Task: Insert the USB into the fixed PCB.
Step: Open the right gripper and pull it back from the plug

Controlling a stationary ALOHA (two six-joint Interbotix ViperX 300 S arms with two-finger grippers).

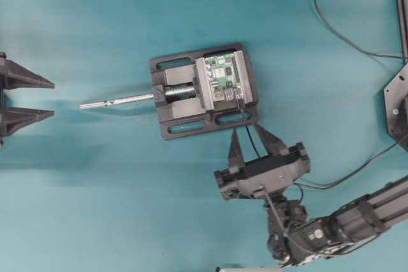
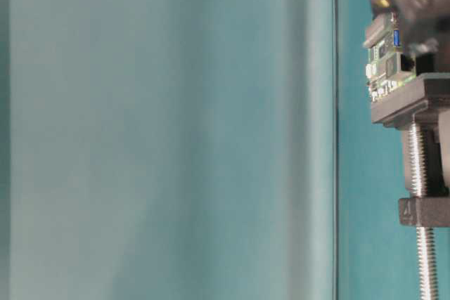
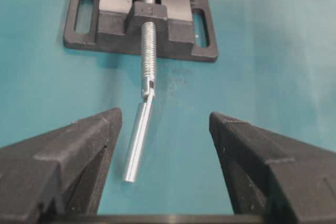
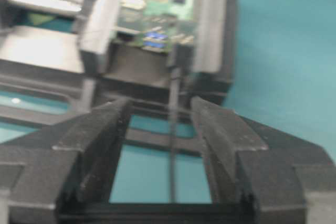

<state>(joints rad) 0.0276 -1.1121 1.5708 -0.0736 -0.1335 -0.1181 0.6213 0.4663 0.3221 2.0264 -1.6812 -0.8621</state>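
The teal surface carries a black vise near the middle of the overhead view, its silver screw rod running out level toward the left pincer. That left pincer sits at the left edge with its two fingers spread wide, nothing between them; from its own wrist camera the rod's loose handle lies on the surface between the finger tips, clear of both. The right pincer is just below the vise in the overhead view, tips toward it, standing wide apart and holding nothing; the thin black cable passes through the gap between its fingers without touching either. The fixed PCB, small and green, is clamped in the vise, lying flat with its long axis running up and down the overhead picture. The USB sits at the board's near edge, next to the vise's right cheek, its long axis pointing into the board and its cable trailing straight back toward the right pincer. Any lettering on the board is too blurred to read.
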